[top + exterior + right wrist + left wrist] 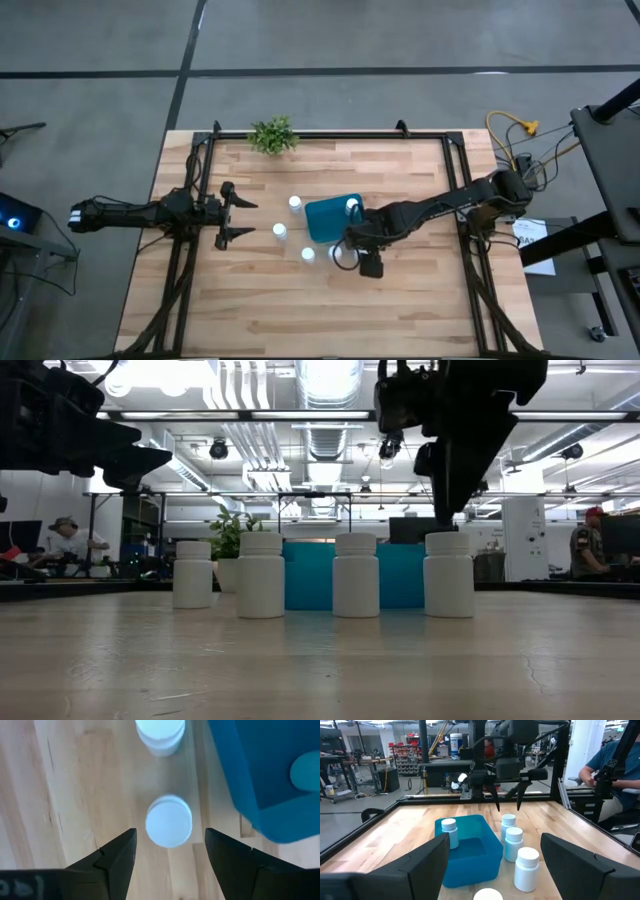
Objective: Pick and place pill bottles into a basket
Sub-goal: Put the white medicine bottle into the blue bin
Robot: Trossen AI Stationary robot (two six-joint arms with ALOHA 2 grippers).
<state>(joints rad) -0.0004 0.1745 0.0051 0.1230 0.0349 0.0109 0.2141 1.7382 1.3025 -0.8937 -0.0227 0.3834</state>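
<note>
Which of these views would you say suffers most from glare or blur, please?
Low view: the ceiling lights glare, leaving the right gripper a dark silhouette. Right wrist view: the bottle reads soft. High view: evenly lit.

Six white pill bottles counted in all: five standing on the table, one inside the basket. One teal basket. One small green plant. One wooden table. Two dark robot arms, left and right. Two people in the room behind.
</note>
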